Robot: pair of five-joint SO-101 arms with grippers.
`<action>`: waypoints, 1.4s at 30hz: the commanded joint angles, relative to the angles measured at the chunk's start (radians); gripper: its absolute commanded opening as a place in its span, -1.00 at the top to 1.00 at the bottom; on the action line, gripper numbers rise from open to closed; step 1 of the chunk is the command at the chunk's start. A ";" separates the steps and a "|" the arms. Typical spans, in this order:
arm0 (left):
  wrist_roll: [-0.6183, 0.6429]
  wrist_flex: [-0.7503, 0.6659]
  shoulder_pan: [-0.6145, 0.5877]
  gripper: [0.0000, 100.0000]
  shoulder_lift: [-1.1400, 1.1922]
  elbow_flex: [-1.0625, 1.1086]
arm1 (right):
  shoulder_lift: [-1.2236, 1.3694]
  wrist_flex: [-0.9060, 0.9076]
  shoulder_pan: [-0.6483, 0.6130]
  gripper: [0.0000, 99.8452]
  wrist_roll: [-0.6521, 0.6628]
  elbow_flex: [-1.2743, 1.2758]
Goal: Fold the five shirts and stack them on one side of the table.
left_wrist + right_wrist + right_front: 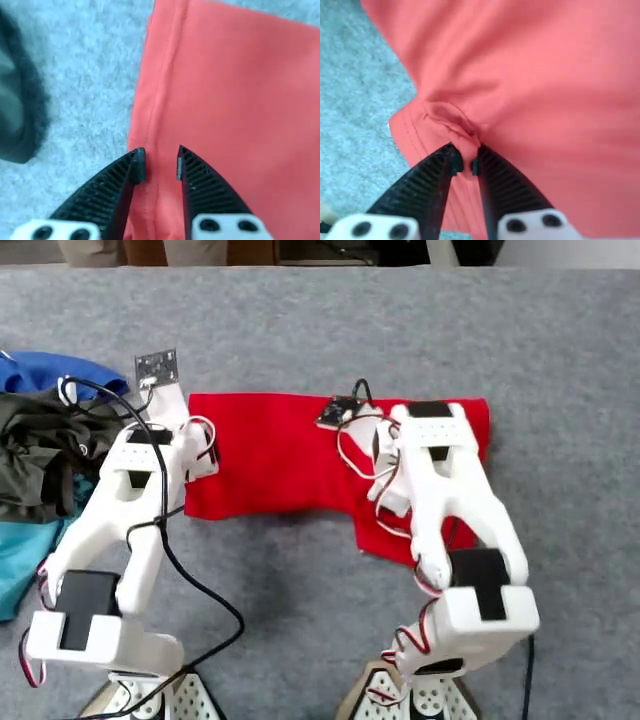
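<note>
Right hand (466, 159): clamped on a red shirt (545, 75) pucker; may slip.
Left hand (159, 162): apart astride the hem (150, 100); may miss.

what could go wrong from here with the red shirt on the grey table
1. The right tool pinches only a small pucker of the red cloth shirt, so the fabric may slip out when lifted.
2. The left tool stands open astride the shirt's hem without gripping it, so a lift now could drag the shirt lopsided.
</note>
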 commanded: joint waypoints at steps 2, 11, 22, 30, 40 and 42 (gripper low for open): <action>0.011 -0.044 -0.037 0.77 0.022 -0.061 | -0.101 0.009 -0.012 0.90 -0.005 -0.030; 0.012 -0.049 -0.058 0.77 0.041 -0.080 | -0.119 0.055 -0.012 0.90 0.014 -0.030; 0.014 -0.049 -0.058 0.77 0.041 -0.080 | -0.120 0.064 -0.084 0.90 0.018 0.081; 0.014 -0.049 -0.058 0.77 0.041 -0.080 | -0.214 0.066 -0.094 0.90 0.025 0.162; 0.014 -0.048 -0.058 0.77 0.041 -0.080 | -0.294 -0.021 -0.142 0.66 0.043 0.374; 0.014 -0.048 -0.058 0.77 0.041 -0.080 | -0.297 -0.020 -0.137 0.65 0.055 0.378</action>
